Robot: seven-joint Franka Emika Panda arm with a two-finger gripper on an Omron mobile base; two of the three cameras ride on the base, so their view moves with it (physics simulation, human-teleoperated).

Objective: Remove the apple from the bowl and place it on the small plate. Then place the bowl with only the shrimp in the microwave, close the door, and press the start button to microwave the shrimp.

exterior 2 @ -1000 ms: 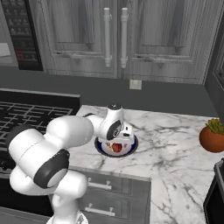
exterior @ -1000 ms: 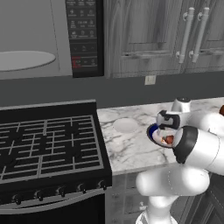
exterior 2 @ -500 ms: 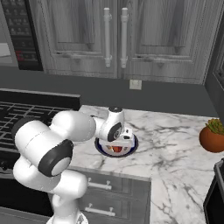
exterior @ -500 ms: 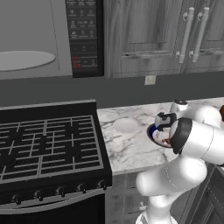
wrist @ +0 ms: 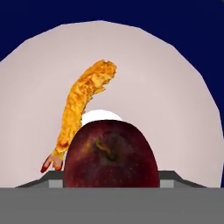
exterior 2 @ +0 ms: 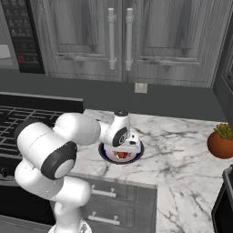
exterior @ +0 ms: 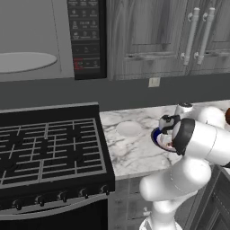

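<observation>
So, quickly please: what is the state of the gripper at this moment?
Gripper: down in the bowl, with the apple directly in front of it; whether it is open or already shut on the apple cannot be told.

Evenly, softly lit, rendered throughout; no hard shadows, no glare. Dim under the cabinets, brighter on the marble counter point(exterior 2: 182, 150). Coarse and slightly soft in both base views. Sharp close up on the apple point(wrist: 109, 155), with faint sheen.
</observation>
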